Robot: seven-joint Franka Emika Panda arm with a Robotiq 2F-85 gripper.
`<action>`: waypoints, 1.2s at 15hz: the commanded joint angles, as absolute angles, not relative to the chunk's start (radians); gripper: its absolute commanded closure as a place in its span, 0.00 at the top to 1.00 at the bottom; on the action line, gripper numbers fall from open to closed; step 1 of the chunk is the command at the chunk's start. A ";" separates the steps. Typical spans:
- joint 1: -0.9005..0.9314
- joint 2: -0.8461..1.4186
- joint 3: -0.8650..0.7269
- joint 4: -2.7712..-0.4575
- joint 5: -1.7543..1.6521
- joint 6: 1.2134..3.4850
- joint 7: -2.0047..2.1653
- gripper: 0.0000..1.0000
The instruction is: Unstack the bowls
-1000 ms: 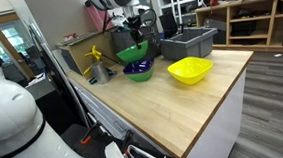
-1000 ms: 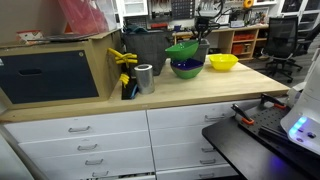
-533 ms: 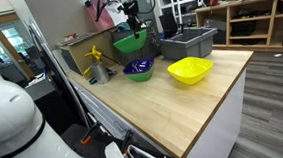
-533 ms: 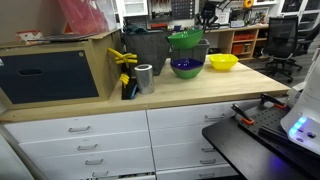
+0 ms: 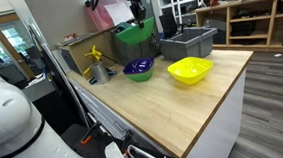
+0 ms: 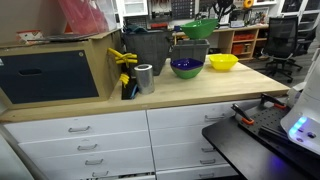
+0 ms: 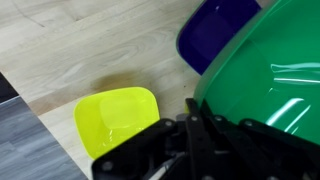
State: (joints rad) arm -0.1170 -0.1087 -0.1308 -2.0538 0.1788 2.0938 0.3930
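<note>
Green bowl [image 5: 133, 34] hangs from the pincer [image 5: 138, 17] (rim pinched), above blue bowl [image 5: 138, 68].

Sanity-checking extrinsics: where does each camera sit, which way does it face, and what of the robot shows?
Exterior view: off a corner of the counter, looking along it toward the shelving; the hand comes in at the top, holding the green bowl.
Exterior view: in front of the drawers, facing the counter front; the hand is at the top.
Wrist view: looks down on the counter; the hand lies along the bottom edge.
Shared: all three show the green bowl, blue bowl and yellow bowl.
</note>
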 commanded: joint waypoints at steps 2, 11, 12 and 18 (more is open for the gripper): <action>-0.164 -0.244 -0.159 -2.187 0.183 2.085 0.356 0.01; -0.294 -0.407 -0.216 -2.399 0.093 2.104 0.357 0.01; -0.313 -0.419 -0.222 -2.423 0.070 2.108 0.360 0.01; -0.413 -0.411 -0.261 -2.544 -0.048 2.172 0.364 0.01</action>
State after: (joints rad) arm -0.3813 -0.3936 -0.2539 -2.4825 -0.0151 2.1221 0.3738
